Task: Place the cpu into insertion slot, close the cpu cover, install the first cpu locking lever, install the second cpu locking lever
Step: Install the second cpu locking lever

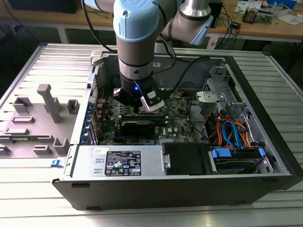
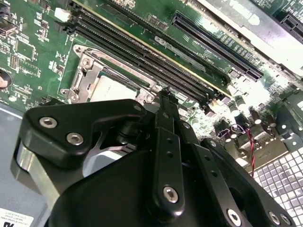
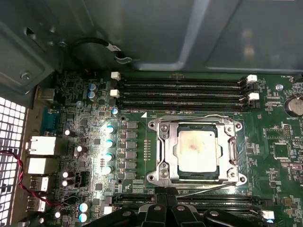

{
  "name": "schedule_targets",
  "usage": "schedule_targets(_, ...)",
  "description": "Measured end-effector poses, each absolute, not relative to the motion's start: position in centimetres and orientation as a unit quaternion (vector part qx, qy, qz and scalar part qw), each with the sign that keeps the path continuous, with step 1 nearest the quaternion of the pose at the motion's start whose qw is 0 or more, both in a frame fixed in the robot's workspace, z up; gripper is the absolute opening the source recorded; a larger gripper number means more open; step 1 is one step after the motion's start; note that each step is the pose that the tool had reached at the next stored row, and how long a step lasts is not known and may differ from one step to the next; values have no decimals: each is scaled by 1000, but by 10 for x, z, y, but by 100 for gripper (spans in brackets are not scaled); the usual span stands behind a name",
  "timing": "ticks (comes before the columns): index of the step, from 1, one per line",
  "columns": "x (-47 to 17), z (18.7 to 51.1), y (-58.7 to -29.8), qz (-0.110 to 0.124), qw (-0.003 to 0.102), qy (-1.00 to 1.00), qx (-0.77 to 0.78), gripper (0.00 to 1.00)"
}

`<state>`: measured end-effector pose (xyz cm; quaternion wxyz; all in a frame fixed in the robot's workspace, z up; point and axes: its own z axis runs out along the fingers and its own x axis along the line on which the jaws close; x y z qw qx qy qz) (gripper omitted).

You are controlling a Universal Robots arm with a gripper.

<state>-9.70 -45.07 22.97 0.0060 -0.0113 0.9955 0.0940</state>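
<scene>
cpu: we see the cpu (image 3: 196, 150) lying flat in the insertion slot (image 3: 162, 142), dull silver top up, square with the frame around it, so the seating step looks done to us.
cpu cover: the cpu cover (image 3: 197, 126) lies down over the chip, its window framing the metal top; we judge it closed, since its rim sits level on all sides.
locking lever: a thin wire lever (image 3: 203, 188) runs along the socket edge nearest the gripper, slightly slanted; we cannot tell whether it is hooked home.
gripper: the gripper (image 3: 165, 208) hangs just beside that edge of the socket, its black fingers (image 2: 163, 137) drawn together with nothing between them, which suits pressing on a thin wire, not carrying a part.
memory slots: long black memory slots (image 3: 182, 90) flank the socket on two sides, leaving the fingers a narrow lane to work in.
motherboard: the green motherboard (image 1: 177, 124) lies flat in the open computer case (image 1: 265, 120), so the arm (image 1: 137, 47) reaches straight down from above.
table: the case rests on a ribbed metal table (image 1: 42, 189), with a grey fixture tray (image 1: 33, 127) close beside it on the exterior view's left.
</scene>
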Motion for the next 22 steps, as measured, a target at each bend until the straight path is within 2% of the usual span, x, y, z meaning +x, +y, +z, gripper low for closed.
schedule_targets(12,-97,230,-454,100,6,995,-11,11)
schedule_targets(14,-101,217,-455,116,6,993,-11,11)
schedule_targets(22,-103,211,-455,117,6,993,-11,11)
